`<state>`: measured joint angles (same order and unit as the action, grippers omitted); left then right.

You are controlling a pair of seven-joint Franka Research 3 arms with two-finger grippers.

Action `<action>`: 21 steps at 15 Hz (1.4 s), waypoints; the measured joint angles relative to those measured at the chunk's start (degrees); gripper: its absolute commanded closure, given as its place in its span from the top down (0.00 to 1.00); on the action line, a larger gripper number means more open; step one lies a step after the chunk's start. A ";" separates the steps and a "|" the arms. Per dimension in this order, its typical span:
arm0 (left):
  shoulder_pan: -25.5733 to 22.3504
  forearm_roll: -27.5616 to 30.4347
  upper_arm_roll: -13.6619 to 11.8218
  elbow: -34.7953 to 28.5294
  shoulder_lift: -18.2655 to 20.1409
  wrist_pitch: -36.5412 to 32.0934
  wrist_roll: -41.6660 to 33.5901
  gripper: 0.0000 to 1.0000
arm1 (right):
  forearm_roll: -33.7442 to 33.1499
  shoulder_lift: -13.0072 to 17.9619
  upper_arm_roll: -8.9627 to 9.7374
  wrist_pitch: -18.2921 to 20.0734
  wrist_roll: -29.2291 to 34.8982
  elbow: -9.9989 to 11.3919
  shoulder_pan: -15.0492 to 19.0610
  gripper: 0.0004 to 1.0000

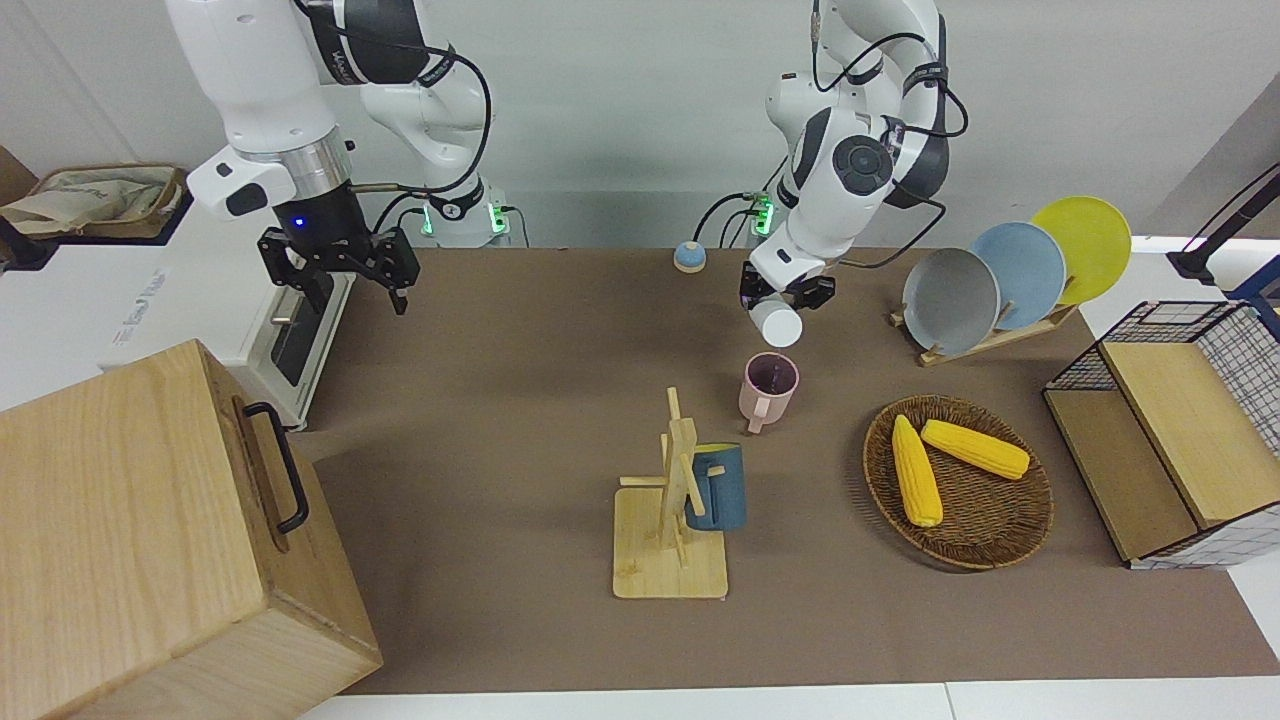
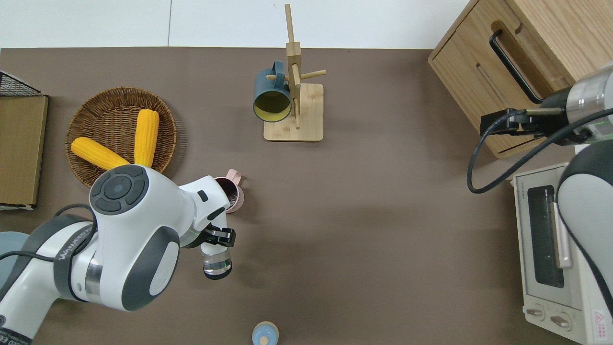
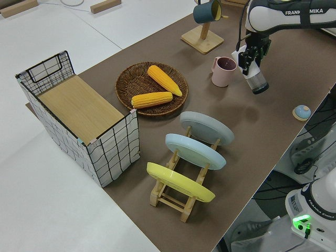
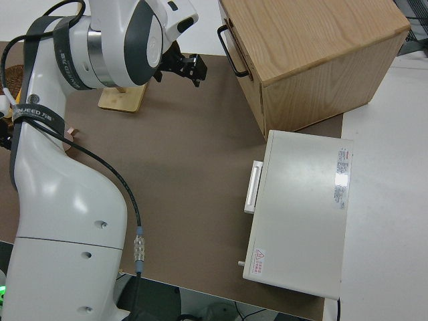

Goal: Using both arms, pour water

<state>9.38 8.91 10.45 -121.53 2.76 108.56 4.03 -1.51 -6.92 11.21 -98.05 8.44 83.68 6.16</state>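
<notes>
On the brown table, the left gripper (image 1: 787, 292) clamps a clear bottle (image 2: 216, 262), tipped slightly beside the pink mug (image 1: 767, 389); nothing is being poured. The right gripper (image 1: 340, 270) waits, fingers wide apart, 1 role unplayed.

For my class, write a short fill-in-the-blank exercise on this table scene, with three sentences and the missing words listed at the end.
1. The left hand holds a clear bottle, tilted, next to the ______ mug.
2. The woven basket holds ______ cobs of corn.
3. The blue mug hangs on the wooden ______.

Missing words: pink; two; mug stand
</notes>
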 measured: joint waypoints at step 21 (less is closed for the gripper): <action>-0.11 -0.01 0.18 3.24 -1.78 -4.74 0.00 0.00 | 0.00 0.00 0.00 0.00 0.00 -0.01 0.00 0.99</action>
<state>9.27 8.90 10.63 -118.28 0.98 103.83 4.03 -1.51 -6.91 11.21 -98.05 8.44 83.67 6.16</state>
